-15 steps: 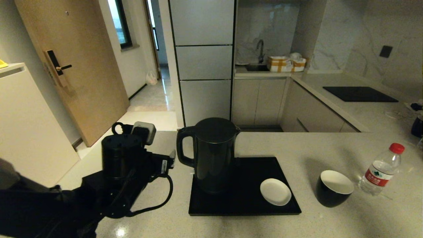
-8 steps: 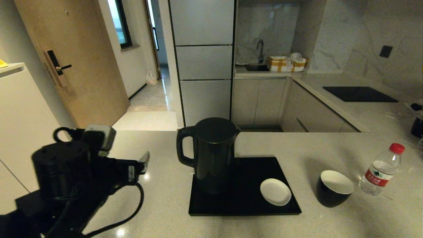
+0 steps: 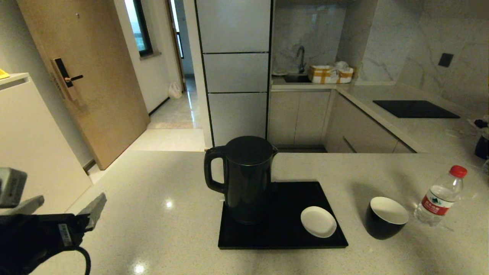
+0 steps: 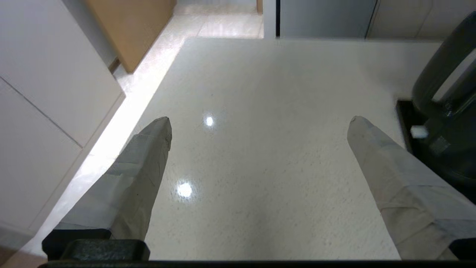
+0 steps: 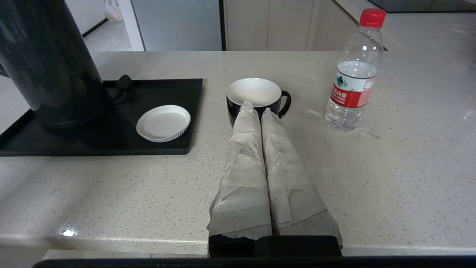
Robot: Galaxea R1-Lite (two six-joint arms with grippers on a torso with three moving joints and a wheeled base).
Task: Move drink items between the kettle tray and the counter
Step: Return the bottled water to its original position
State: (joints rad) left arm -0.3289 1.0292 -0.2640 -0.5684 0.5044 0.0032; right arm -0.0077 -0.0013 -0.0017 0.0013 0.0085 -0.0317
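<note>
The tall black kettle (image 3: 246, 179) stands on the left half of the black kettle tray (image 3: 290, 235), handle facing left. To the tray's right, the black cup (image 3: 386, 217) with a white inside and the red-capped bottle (image 3: 439, 198) stand on the beige counter (image 3: 172, 229). My left gripper (image 3: 72, 198) is open and empty at the counter's near left corner, well left of the kettle (image 4: 442, 74). My right gripper (image 5: 257, 108) is shut and empty at the counter's near edge, out of the head view; its tips point at the cup (image 5: 254, 93), with the bottle (image 5: 353, 74) to one side.
A small white saucer (image 3: 318, 221) lies on the tray's right half. A black cooktop panel (image 3: 416, 109) is set into the far right counter. A white cabinet (image 3: 30, 145) and a wooden door stand beyond the counter's left edge.
My left arm has drawn back from beside the kettle handle, leftward and toward the near edge, with its fingers open. Kettle, cup, bottle and saucer have not moved.
</note>
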